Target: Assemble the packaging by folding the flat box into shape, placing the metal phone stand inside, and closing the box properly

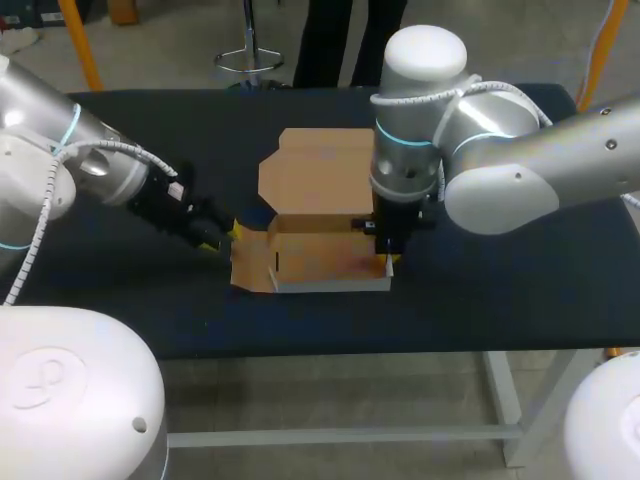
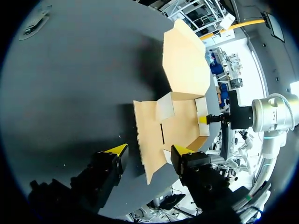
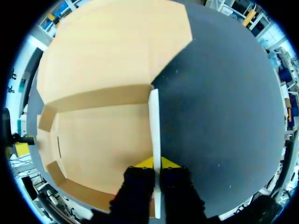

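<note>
We are partway through the folding, with the packing and closing yet to come. The flat brown cardboard box [image 1: 315,250] is sitting near the middle of the black bench [image 1: 500,290], a little toward its near edge. Its base is lying flat and its low back wall is standing. The broad lid panel [image 1: 320,175] is lying open, stretched out toward the bench's far edge.

Our right gripper [image 3: 155,163] is coming straight down at the box's right end. It is pinching the right side wall [image 3: 154,126] upright, with both yellow tips pressed nearly together on the thin white edge, one on each face. Our left gripper [image 2: 150,150] is hovering low at the box's left end with its fingers spread wide, gripping nothing. The left flap [image 1: 250,265] is lying splayed outward, and its outer corner is reaching in between those open fingers. We cannot tell whether either finger is touching it.

By our judgement the left flap is waiting to be raised and locked, so the tray is only half formed. The metal phone stand is showing on the bench in the left wrist view, and the box is holding nothing. What is left for us is finishing the walls, fetching and seating the stand, then swinging the lid over and tucking it in.
</note>
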Robot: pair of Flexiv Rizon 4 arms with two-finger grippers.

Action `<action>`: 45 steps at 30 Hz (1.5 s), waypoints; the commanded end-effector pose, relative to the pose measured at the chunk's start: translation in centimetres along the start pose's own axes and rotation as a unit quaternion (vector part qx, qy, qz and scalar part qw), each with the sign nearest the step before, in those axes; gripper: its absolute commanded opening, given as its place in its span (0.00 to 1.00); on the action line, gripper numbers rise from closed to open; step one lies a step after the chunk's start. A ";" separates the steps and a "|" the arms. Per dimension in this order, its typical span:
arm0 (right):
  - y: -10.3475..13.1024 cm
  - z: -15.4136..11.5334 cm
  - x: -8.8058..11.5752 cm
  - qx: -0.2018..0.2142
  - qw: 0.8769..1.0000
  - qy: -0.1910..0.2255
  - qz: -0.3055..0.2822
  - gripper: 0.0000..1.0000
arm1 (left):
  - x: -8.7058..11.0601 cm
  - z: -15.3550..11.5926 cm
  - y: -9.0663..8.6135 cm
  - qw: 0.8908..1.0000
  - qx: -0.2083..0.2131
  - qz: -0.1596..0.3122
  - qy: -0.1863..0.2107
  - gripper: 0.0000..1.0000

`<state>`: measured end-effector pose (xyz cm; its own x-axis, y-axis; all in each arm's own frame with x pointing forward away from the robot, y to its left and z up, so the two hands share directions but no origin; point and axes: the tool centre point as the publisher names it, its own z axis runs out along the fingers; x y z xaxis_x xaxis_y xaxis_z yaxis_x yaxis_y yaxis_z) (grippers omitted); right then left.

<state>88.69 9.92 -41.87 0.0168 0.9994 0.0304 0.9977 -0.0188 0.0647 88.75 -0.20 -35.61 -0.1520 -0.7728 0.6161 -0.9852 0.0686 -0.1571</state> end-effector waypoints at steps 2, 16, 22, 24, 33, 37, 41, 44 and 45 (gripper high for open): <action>0.1 0.0 0.0 0.002 1.000 0.000 -0.001 0.00 | -0.4 1.1 -0.2 1.000 -0.010 -0.006 0.005 0.53; 0.1 0.0 0.0 0.002 1.000 0.000 -0.001 0.00 | 0.1 3.6 0.5 1.000 -0.029 -0.010 0.002 0.38; 0.1 0.0 0.0 0.002 1.000 0.000 -0.001 0.00 | 0.6 4.0 0.4 0.999 -0.018 -0.028 -0.034 0.00; 0.1 0.0 0.0 0.002 1.000 0.000 -0.001 0.00 | 0.9 4.0 0.3 0.998 -0.015 -0.031 -0.047 0.00; 0.1 0.0 0.0 0.002 1.000 0.000 -0.001 0.00 | 2.5 3.9 -0.5 0.989 0.013 -0.056 -0.136 0.00; 0.1 0.0 0.0 0.002 1.000 0.000 -0.001 0.00 | 3.4 4.2 -0.7 0.981 0.025 -0.058 -0.183 0.00; 0.1 0.0 0.0 0.002 1.000 0.000 -0.001 0.00 | 4.1 4.6 -0.9 0.977 0.027 -0.057 -0.205 0.00; 0.1 0.0 0.0 0.002 1.000 0.000 -0.001 0.00 | 4.4 4.8 -1.0 0.975 0.028 -0.057 -0.214 0.00; 0.1 0.0 0.0 0.002 1.000 0.000 -0.001 0.00 | 4.5 4.9 -1.0 0.974 0.027 -0.057 -0.216 0.00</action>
<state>88.74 9.70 -41.80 0.0174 0.9994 0.0299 0.9977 -0.0193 0.0650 89.42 -5.92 -36.15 -0.0091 -0.9187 0.3948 -0.9856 -0.0583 -0.1585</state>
